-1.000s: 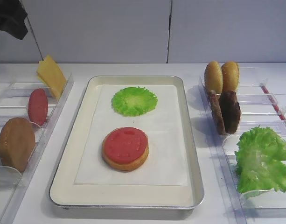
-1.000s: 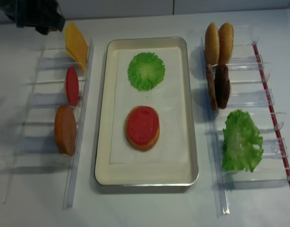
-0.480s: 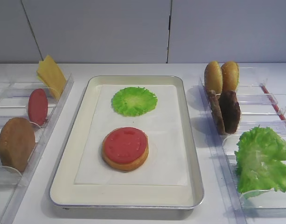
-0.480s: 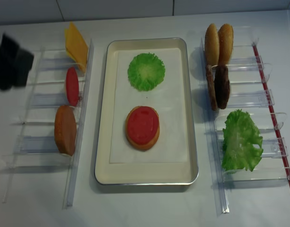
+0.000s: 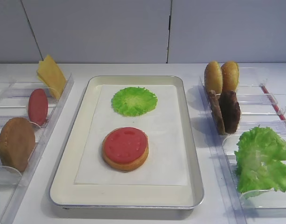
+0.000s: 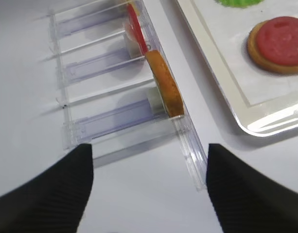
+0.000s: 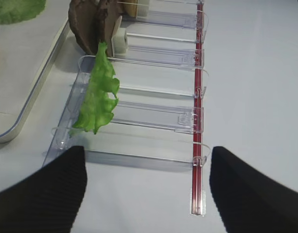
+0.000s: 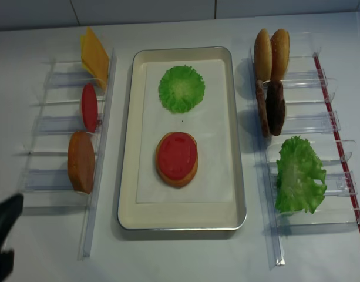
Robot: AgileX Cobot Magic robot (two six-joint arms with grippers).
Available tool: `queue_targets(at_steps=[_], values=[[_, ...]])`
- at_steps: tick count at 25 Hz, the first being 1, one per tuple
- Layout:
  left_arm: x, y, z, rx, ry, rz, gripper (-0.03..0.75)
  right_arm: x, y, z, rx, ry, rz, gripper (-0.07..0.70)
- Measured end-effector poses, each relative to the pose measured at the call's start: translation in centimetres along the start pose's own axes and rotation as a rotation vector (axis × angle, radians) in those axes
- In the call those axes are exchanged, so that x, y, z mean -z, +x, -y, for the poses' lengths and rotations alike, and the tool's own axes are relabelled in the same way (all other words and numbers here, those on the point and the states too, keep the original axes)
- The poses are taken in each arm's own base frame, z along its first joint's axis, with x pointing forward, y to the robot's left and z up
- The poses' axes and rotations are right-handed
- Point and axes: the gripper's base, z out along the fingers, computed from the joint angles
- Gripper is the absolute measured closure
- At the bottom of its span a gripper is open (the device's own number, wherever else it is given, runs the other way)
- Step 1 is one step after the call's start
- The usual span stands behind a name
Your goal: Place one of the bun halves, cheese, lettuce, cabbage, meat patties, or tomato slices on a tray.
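Matte red tomato slice [image 5: 125, 144] flat atop bun half [image 5: 126, 161].

tray [image 5: 195, 186]: shiny metal, paper liner | racks [image 5: 259, 100]: clear glossy plastic | meat patties [image 5: 229, 111]: rough, matt

Bright, even overhead light, soft shadows beside the tray [image 5: 194, 154]; wrist views slightly blurred.

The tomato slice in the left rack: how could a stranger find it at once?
Start at the silver tray. Left of it lies a clear rack holding three upright items. The tomato slice is the middle one, a red disc between the yellow cheese and the brown bun half.
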Motion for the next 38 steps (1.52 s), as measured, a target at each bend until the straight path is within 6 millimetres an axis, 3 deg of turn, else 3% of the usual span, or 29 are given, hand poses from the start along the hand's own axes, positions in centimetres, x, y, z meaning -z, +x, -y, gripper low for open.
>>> queue_targets(at_steps=[7, 12, 18, 38], values=[[-0.5, 5.7, 0.8, 0.048, -0.001, -0.001, 0.234, 0.0, 0.0, 0.0, 0.0, 0.0, 0.0, 0.076], [-0.6, 8.0, 1.1, 0.071, -0.008, 0.062, 0.234, 0.0, 0.0, 0.0, 0.0, 0.0, 0.0, 0.077], [0.1, 8.7, 1.1, 0.092, -0.024, 0.134, 0.234, 0.0, 0.0, 0.0, -0.001, -0.002, 0.0, 0.077], [0.1, 8.8, 0.9, 0.129, -0.05, 0.133, 0.233, 0.0, 0.0, 0.0, -0.001, -0.002, -0.001, 0.077]])
